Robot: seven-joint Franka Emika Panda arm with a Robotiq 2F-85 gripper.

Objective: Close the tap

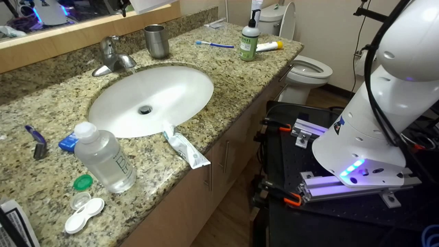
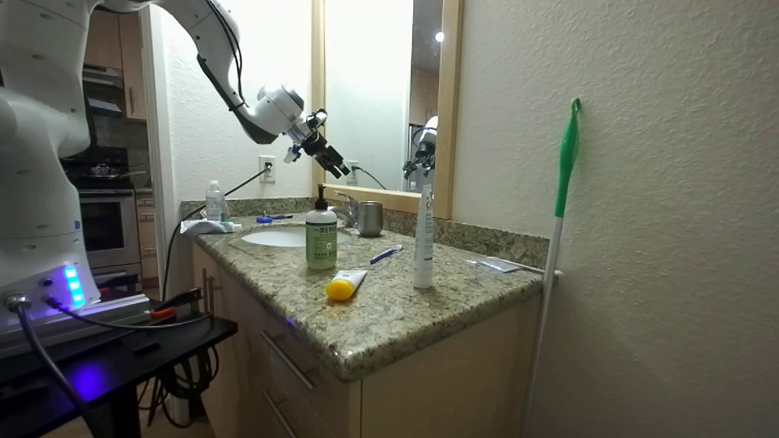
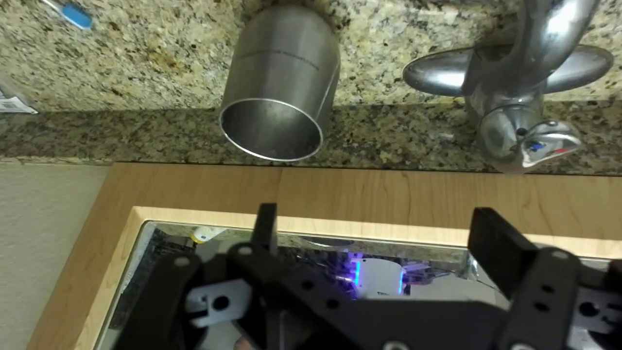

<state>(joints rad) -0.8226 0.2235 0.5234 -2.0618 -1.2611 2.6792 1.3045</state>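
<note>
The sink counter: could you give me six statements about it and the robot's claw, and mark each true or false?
1. The metal cup stands beside the tap. True.
2. The gripper is clamped on the tap. False: it is open and holds nothing.
3. The tap bears blue and red marks. True.
4. The soap bottle and the toothbrush are on the counter. True.
5. The soap bottle lies on its side. False: it stands upright.
6. The toothbrush is inside the metal cup. False: it lies on the counter.
</note>
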